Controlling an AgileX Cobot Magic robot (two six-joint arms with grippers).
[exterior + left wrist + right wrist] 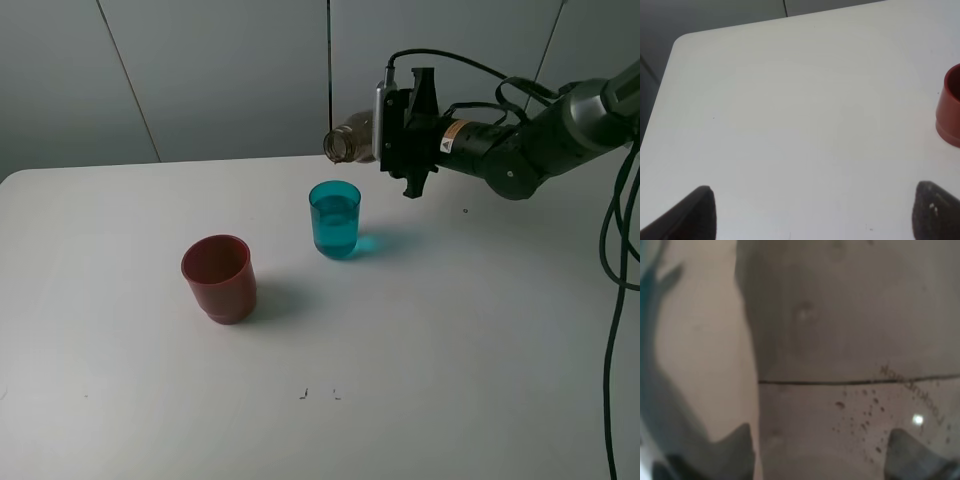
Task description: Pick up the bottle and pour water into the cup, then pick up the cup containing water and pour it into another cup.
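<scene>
Smoky grey-brown translucent plastic bottle (350, 143) fills the right gripper's (402, 133) jaws, lying level; the translucent teal plastic tumbler (335, 220) stands below its mouth. Open white table (790, 100) stretches between and ahead of the left gripper's (812, 212) spread jaws, with the squat brick-red plastic cup (951, 107) off to one side.

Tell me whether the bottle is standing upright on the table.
No; the bottle is held off the table, tipped roughly horizontal in the right gripper.
</scene>
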